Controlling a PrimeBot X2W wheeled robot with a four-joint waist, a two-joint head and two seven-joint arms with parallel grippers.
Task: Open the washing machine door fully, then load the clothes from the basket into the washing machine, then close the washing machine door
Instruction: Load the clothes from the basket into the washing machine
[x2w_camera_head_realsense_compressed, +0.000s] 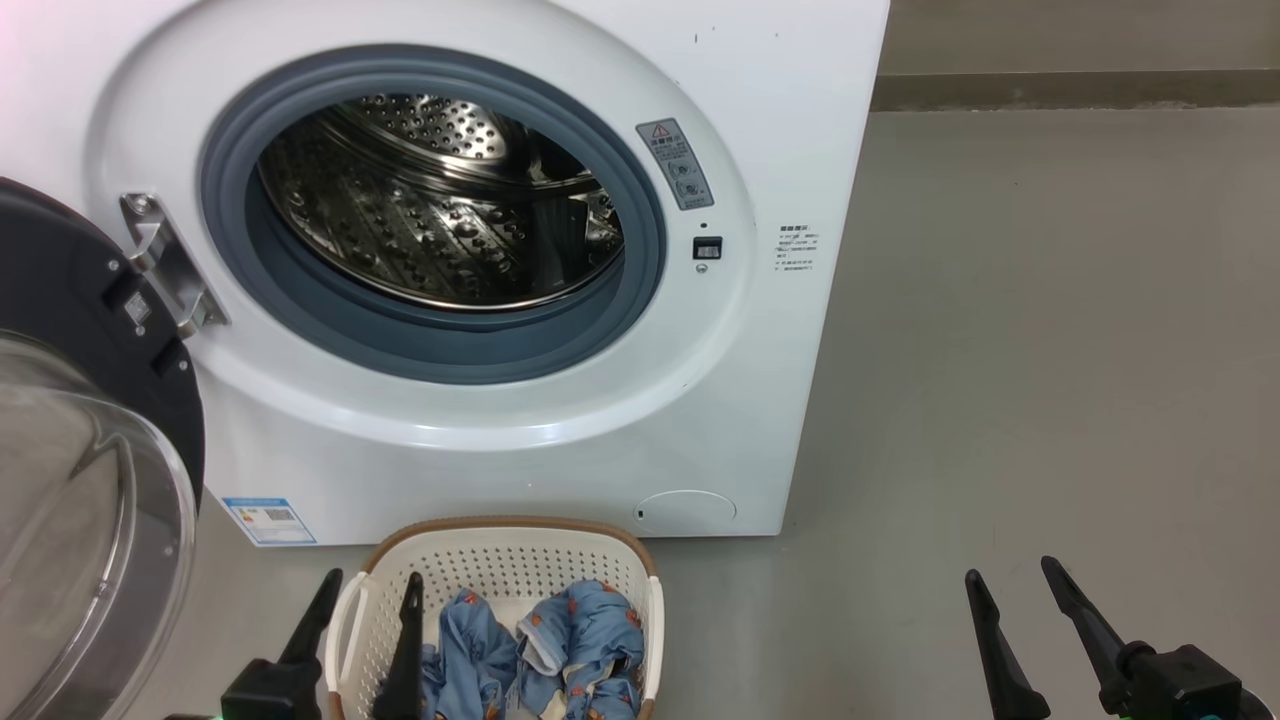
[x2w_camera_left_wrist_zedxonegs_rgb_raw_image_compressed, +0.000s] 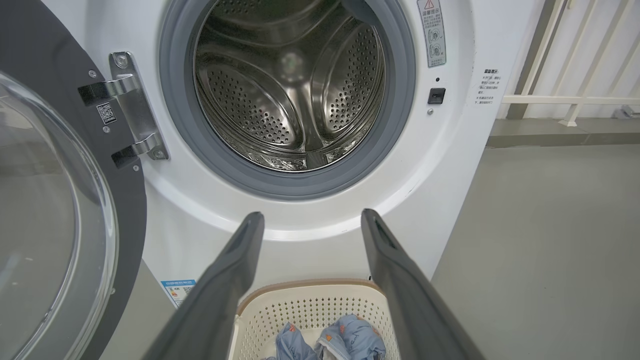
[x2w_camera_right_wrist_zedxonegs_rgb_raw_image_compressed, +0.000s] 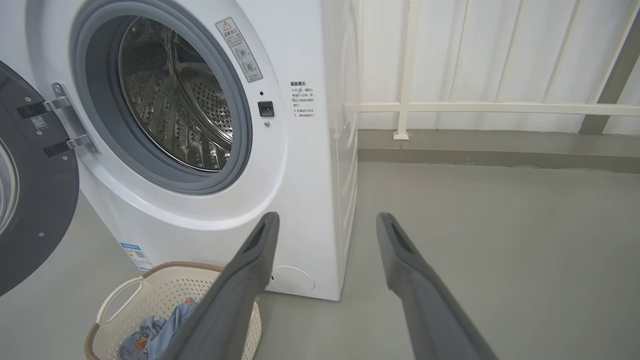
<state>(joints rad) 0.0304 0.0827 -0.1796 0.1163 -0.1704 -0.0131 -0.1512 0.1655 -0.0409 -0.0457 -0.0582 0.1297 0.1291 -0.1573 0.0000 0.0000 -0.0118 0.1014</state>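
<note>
Left fingers (x2w_camera_head_realsense_compressed: 408, 640) and right fingers (x2w_camera_head_realsense_compressed: 990, 640) are spread, released, empty. The clothes (x2w_camera_head_realsense_compressed: 590, 640) lie in the basket (x2w_camera_head_realsense_compressed: 500, 565) just right of the left fingers. Beyond is the washing machine (x2w_camera_head_realsense_compressed: 800, 150), its door (x2w_camera_head_realsense_compressed: 60, 300) swung open. The print on the warning sticker (x2w_camera_head_realsense_compressed: 675, 163) and blue sticker (x2w_camera_head_realsense_compressed: 268, 520) is unreadable.

Big white box-shaped washing machine (x2w_camera_head_realsense_compressed: 560, 440): smooth painted-looking shell is showing a soft gloss. Perforated steel drum (x2w_camera_head_realsense_compressed: 420, 230) is gleaming mirror-bright; blue-grey gasket ring (x2w_camera_head_realsense_compressed: 440, 345) is looking matt and rubbery. Round washing machine door (x2w_camera_head_realsense_compressed: 60, 290) is presenting a dark smooth rim, clear glossy bowl window (x2w_camera_head_realsense_compressed: 70, 540), bright metal hinge (x2w_camera_head_realsense_compressed: 165, 262). Cream perforated plastic basket (x2w_camera_head_realsense_compressed: 500, 560), brown rim, is holding soft blue printed cloth garments (x2w_camera_head_realsense_compressed: 590, 630). Grey floor (x2w_camera_head_realsense_compressed: 1050, 350) is lying smooth, matt.
</note>
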